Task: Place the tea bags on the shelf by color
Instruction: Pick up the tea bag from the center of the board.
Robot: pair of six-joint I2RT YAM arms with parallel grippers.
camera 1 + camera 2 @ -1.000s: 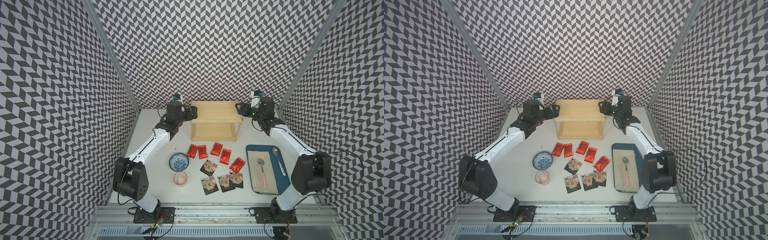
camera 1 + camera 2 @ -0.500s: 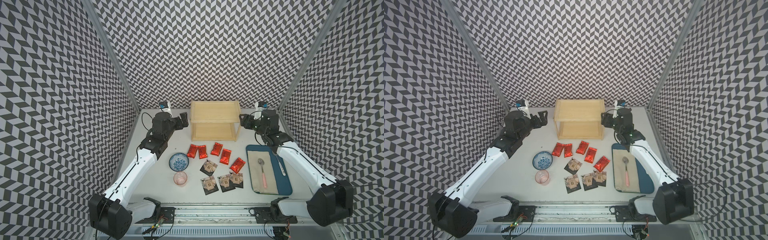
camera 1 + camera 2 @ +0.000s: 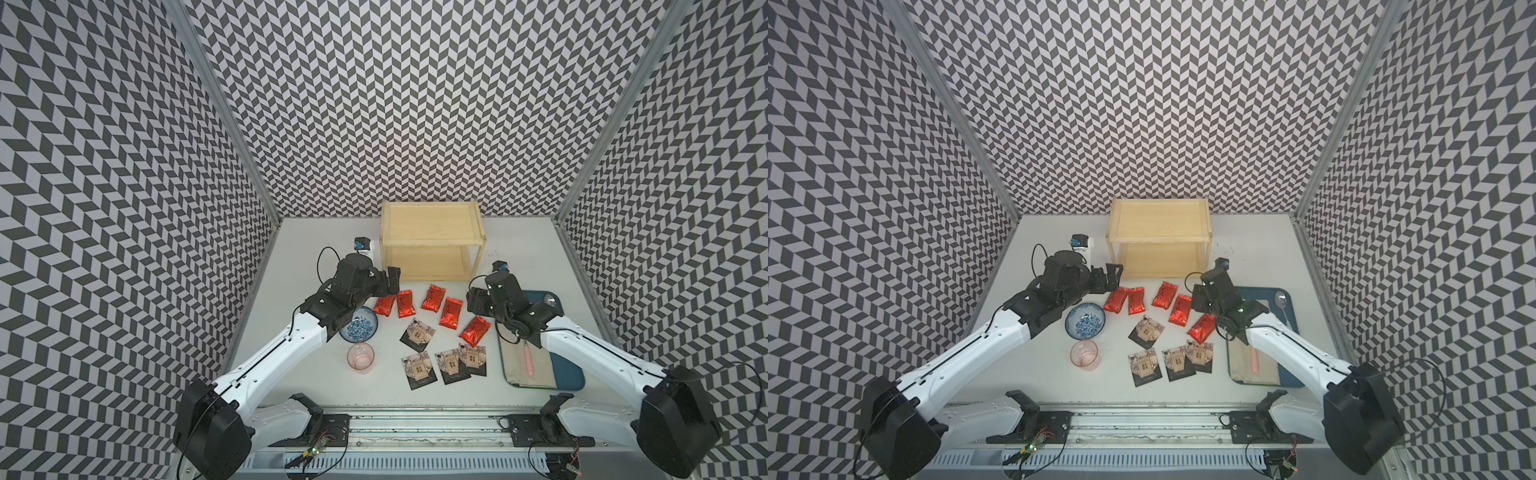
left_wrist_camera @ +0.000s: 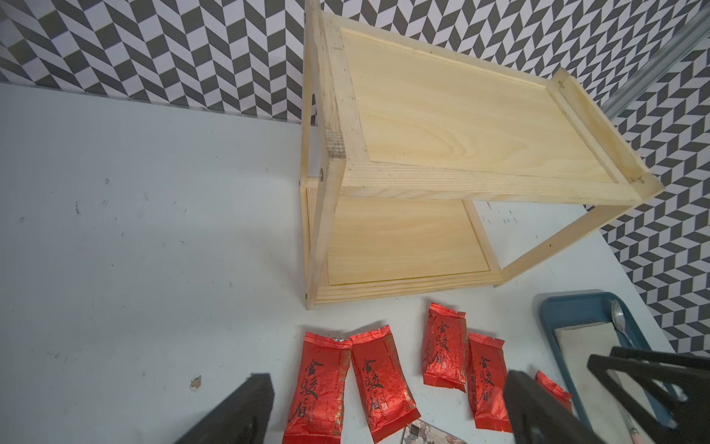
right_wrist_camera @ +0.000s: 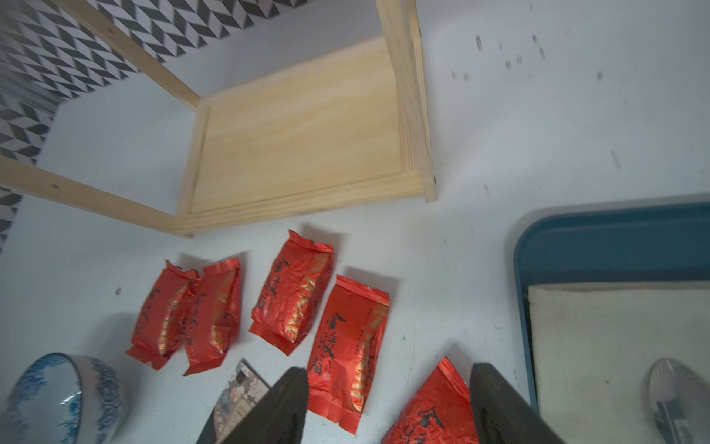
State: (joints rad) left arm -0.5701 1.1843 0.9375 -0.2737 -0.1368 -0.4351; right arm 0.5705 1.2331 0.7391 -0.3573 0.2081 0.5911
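- All nine tea bags lie on the table in front of the shelf (image 3: 430,226). The five red tea bags (image 3: 432,298) form a loose row nearest it, and the four black tea bags (image 3: 417,332) lie nearer the robot. Both boards of the shelf are bare.
- The right gripper (image 5: 388,378) hovers with its jaws partly spread and empty over the two red bags closest to the blue tray (image 5: 614,238).
- The left gripper (image 4: 388,380) hangs with its jaws wide and empty above the two red bags at the other end of the row.
- The step in hand looks like a first pick of a red bag. It is best to pinch across the narrow width, squarely and low, because puffy foil probably slips.
- The touching pair (image 5: 215,311) needs care, and taking the outer bag alone avoids dragging its neighbour.
- One tier per colour should hold from the first bag.
- Both top views show all four black bags, the bowl (image 3: 1085,324) and the pink cup (image 3: 1084,353), whereas each wrist view catches only a corner of one black bag.
- The left wrist view shows both boards bare, while the right wrist view shows only the lower one.
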